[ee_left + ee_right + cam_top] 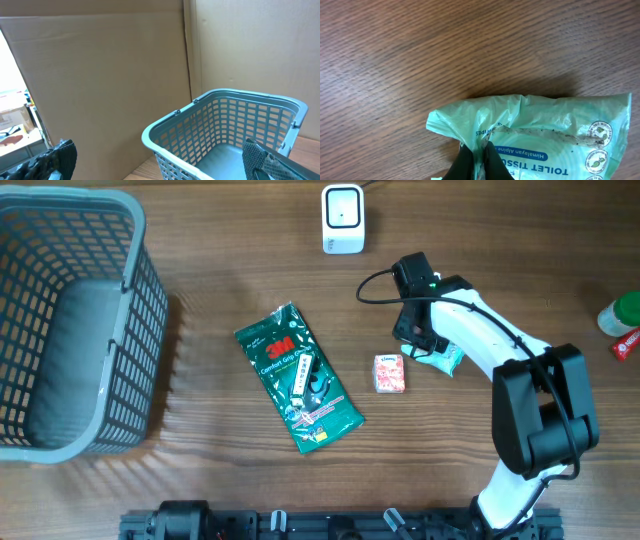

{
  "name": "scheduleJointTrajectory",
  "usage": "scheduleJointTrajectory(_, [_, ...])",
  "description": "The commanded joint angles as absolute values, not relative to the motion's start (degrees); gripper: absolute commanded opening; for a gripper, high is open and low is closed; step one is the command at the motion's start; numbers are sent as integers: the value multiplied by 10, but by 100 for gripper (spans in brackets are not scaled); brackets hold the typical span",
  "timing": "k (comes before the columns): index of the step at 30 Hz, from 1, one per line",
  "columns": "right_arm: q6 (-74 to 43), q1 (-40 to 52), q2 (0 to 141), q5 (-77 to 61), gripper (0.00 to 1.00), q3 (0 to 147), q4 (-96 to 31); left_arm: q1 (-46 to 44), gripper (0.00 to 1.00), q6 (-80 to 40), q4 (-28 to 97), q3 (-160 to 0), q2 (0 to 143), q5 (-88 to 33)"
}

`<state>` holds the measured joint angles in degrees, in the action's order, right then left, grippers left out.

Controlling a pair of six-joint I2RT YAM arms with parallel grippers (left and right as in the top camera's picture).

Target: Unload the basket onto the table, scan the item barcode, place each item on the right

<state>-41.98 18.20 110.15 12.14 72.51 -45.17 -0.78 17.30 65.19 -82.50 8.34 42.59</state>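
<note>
Now, right jaws pinched shut on the green tissue pack [550, 125] — left jaws wide open, facing the grey basket [200, 135].

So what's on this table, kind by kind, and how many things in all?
Basket: 1
Scanner: 1
Small white box: 1
Packets: 3 (3M pack, tissue pack, wipes pack pinched in the right pincer)
Cut off at the right edge: 2 (green thing, red thing)
Total: 8
</note>
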Motion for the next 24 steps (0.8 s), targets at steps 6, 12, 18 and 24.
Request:
scheduleJointTrajectory(6, [-279,181,1046,-148,4,754,-399,-5,100,178,651,-825,80,427])
scheduleJointTrajectory(12, [-129,181,988,-439,4,754,-315,-5,100,178,651,-825,80,427])
scheduleJointTrajectory(18, [-109,181,1003,-620,5,688,-179,-5,100,178,651,-825,80,427])
scheduleJointTrajectory(24, [-171,181,1040,-670,4,592,-92,-5,100,178,651,-825,80,427])
